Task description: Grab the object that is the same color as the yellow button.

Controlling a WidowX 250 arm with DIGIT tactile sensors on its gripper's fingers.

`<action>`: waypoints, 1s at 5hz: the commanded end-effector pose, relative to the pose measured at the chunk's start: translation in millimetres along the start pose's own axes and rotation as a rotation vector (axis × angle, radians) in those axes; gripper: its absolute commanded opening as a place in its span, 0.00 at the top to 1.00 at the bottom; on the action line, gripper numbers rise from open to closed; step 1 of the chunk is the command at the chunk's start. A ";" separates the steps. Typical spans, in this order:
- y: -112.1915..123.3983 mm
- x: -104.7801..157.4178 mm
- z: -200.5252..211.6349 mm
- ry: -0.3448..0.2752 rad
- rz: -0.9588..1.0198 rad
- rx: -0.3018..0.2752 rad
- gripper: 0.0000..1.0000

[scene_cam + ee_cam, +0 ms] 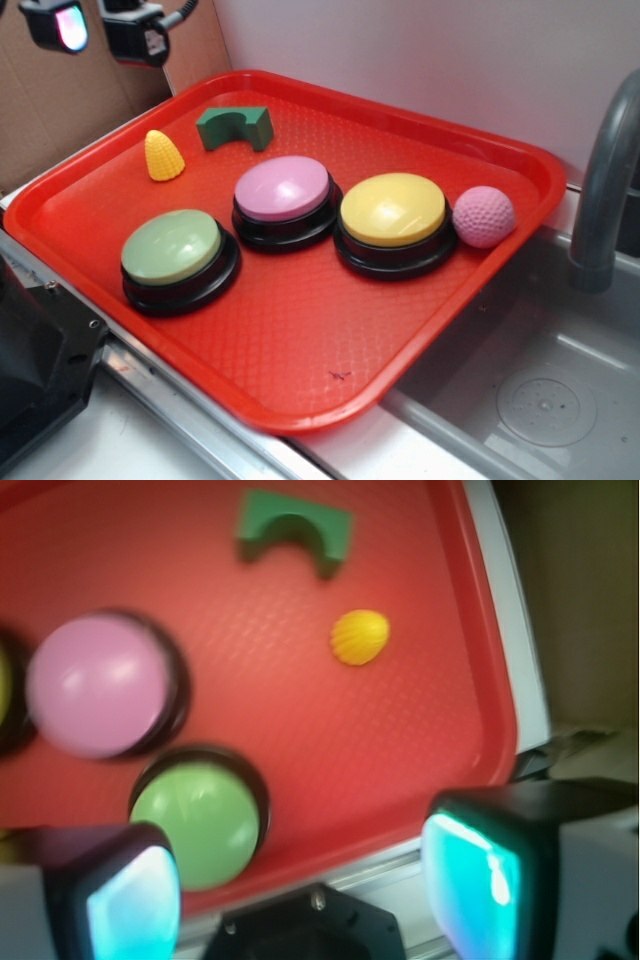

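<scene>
- The red tray (300, 350) is carrying everything.
- The yellow button (393, 210) is sitting beside the pink ball (484, 216).
- The end effector (300, 880) is hovering, fingers apart, holding nothing.
- The corn cob (163, 156), bumpy, yellow, cone-shaped, seemingly upright, is standing near the green arch block (235, 127).

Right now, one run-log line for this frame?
phase: approach | target: small yellow bumpy toy corn cob, untouched on red plastic tray | fingers: open, empty, apart from target

Wrist view: corn cob (360, 638) on red tray (420, 740), green arch block (294, 530) at its 11 o'clock; fingers (478, 872) spread apart, holding nothing.
</scene>
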State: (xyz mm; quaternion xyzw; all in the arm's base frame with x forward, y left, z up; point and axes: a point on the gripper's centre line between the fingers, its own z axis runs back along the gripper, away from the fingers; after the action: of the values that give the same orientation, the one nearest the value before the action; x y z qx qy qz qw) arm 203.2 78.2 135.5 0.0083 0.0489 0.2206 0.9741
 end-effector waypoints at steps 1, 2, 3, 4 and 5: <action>31.4 52.5 -43.6 -0.103 -0.001 -0.122 0.00; 22.1 50.5 -65.7 -0.113 -0.147 -0.179 0.00; 26.6 54.7 -82.1 -0.082 -0.150 -0.155 0.00; 18.7 57.8 -95.1 -0.087 -0.187 -0.140 0.00; 8.8 55.0 -107.3 -0.096 -0.213 -0.072 0.23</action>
State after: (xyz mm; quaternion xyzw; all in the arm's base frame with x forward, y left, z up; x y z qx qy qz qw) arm 234.2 106.9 19.2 -0.0266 0.0090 0.1213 0.9922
